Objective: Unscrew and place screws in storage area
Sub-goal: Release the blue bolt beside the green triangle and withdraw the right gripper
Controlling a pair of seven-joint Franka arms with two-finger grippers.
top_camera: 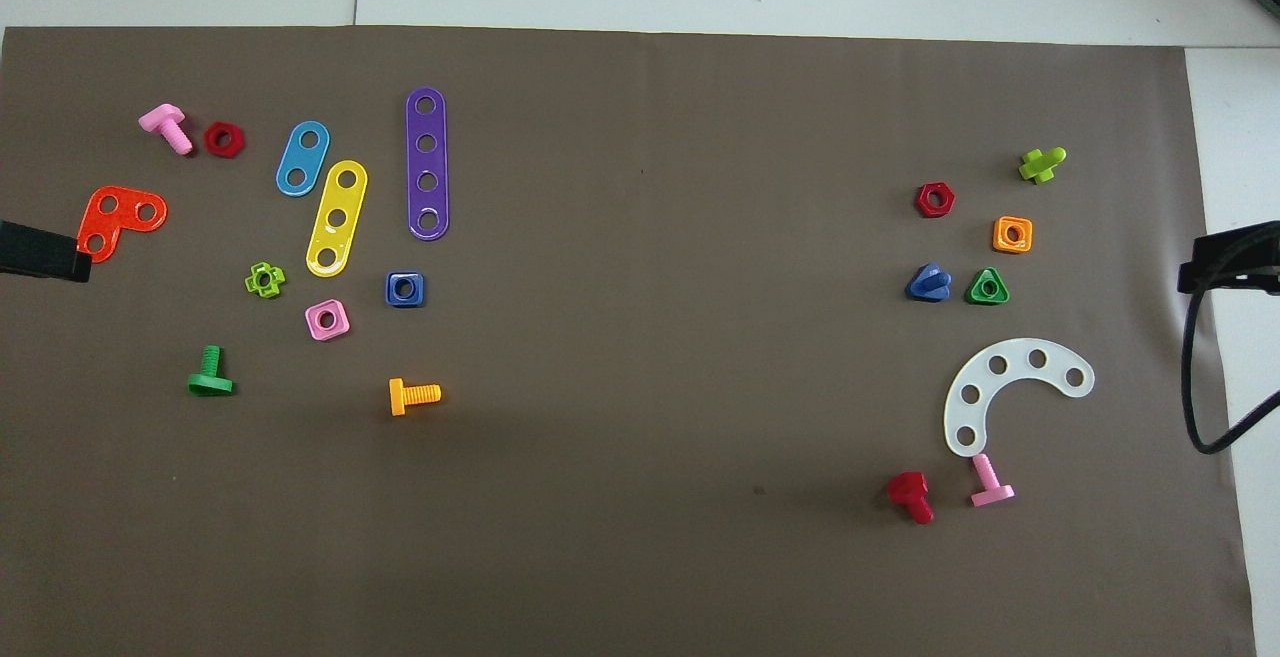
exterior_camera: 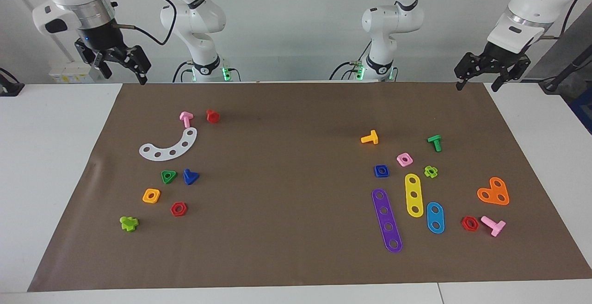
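Observation:
The royal-blue bolt (exterior_camera: 189,176) lies loose on the brown mat (exterior_camera: 296,109) beside a green triangular nut (exterior_camera: 168,176), toward the right arm's end; it also shows in the overhead view (top_camera: 928,283). The blue square nut (exterior_camera: 381,170) lies apart from it, toward the left arm's end, next to a pink nut; it shows in the overhead view too (top_camera: 404,289). My right gripper (exterior_camera: 122,75) is open and empty, raised over the mat's corner by its base. My left gripper (exterior_camera: 476,84) is open and empty, waiting over the mat's other near corner.
A white curved strip (exterior_camera: 170,146), pink bolt (exterior_camera: 186,119) and red bolt (exterior_camera: 212,116) lie nearer the robots than the blue bolt. Orange, red and lime pieces lie farther. Purple (exterior_camera: 386,220), yellow and blue strips and an orange plate (exterior_camera: 494,192) lie at the left arm's end.

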